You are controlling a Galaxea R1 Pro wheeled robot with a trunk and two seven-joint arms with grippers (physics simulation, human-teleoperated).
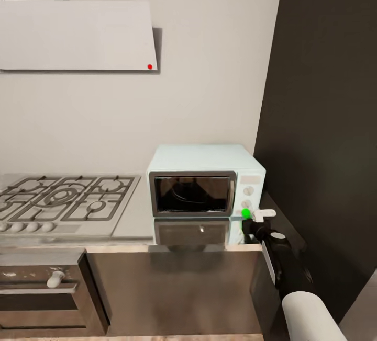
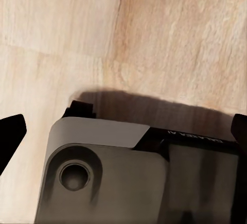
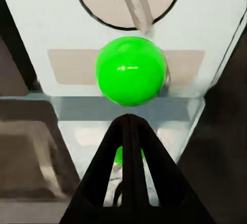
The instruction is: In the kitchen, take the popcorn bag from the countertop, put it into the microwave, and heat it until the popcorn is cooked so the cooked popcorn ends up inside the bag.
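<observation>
The right gripper [image 3: 131, 131], fingers pressed together and empty, sits just at 6 o'clock of the green marker [image 3: 131, 70] on the microwave [image 1: 204, 181] (door shut, bag unseen); press straight, gently.

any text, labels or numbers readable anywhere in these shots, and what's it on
Small pale lettering on the dark robot body part in the left wrist view: upside down, reads "GALAXEA AI".
Microwave white panel with two knobs: no legible markings.
Green ball by the lower knob: no text.
Nothing else carries writing.
</observation>
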